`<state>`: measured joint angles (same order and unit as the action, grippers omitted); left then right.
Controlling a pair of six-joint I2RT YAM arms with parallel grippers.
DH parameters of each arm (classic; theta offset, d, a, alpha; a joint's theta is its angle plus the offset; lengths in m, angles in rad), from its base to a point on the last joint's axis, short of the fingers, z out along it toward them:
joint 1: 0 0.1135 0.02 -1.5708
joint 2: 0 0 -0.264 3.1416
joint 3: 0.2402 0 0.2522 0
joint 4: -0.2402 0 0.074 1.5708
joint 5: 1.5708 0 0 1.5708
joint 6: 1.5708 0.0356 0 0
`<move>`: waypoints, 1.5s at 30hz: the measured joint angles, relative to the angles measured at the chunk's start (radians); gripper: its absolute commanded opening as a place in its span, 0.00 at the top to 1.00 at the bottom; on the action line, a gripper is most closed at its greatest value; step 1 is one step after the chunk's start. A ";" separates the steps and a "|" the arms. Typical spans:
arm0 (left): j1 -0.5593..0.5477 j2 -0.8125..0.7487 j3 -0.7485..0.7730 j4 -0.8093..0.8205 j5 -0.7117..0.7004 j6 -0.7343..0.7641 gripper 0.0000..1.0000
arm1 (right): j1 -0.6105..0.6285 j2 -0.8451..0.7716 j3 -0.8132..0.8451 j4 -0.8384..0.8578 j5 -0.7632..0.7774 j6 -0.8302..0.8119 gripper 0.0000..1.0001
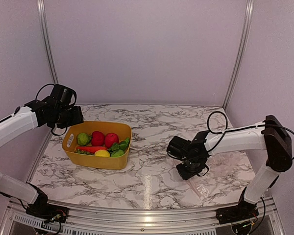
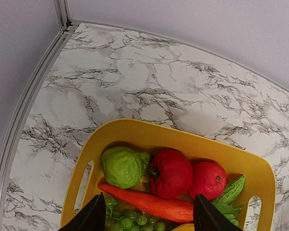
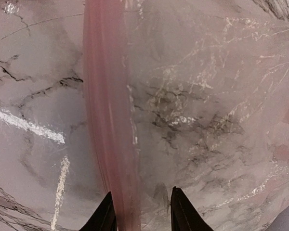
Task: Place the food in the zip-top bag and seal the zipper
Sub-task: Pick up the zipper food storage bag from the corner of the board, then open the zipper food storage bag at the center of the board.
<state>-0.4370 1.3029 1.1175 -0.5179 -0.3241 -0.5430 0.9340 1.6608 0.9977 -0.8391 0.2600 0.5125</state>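
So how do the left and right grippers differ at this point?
The left gripper hangs above the basket of food at the table's left; the right gripper sits low over the bag on the right. Between the left gripper's fingers only food shows, well below; the right gripper's fingers straddle the zipper, close to it. Both are open and hold nothing.

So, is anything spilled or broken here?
Nothing stands out. The small plastic toy fruits and vegetables all sit inside the yellow plastic basket, and the clear crinkly plastic bag lies on the marble table.
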 measured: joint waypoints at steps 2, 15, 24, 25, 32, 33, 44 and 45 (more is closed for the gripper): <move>-0.004 -0.004 0.000 0.003 0.002 0.000 0.37 | 0.000 0.018 0.000 0.000 0.010 0.001 0.70; -0.064 -0.034 0.000 0.075 0.083 -0.015 0.36 | -0.001 0.035 0.090 -0.049 0.124 0.010 1.00; -0.251 -0.005 0.003 0.225 0.174 -0.023 0.32 | -0.001 0.040 0.475 -0.044 0.101 -0.081 1.00; -0.276 0.008 0.005 0.249 0.187 -0.023 0.31 | -0.001 0.049 0.522 -0.043 0.092 -0.097 1.00; -0.392 0.135 0.042 0.404 0.290 -0.031 0.30 | -0.001 0.120 0.674 -0.006 0.010 -0.164 1.00; -0.401 0.153 0.050 0.425 0.306 -0.034 0.30 | 0.000 0.124 0.674 -0.004 -0.001 -0.169 1.00; -0.447 0.266 0.121 0.521 0.304 -0.113 0.38 | 0.000 0.148 0.708 0.054 -0.100 -0.174 1.00; -0.447 0.282 0.132 0.519 0.293 -0.128 0.39 | 0.000 0.148 0.712 0.061 -0.104 -0.173 1.00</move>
<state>-0.8837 1.5845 1.2491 0.0013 -0.0311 -0.6712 0.9337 1.8084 1.7100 -0.7780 0.1562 0.3393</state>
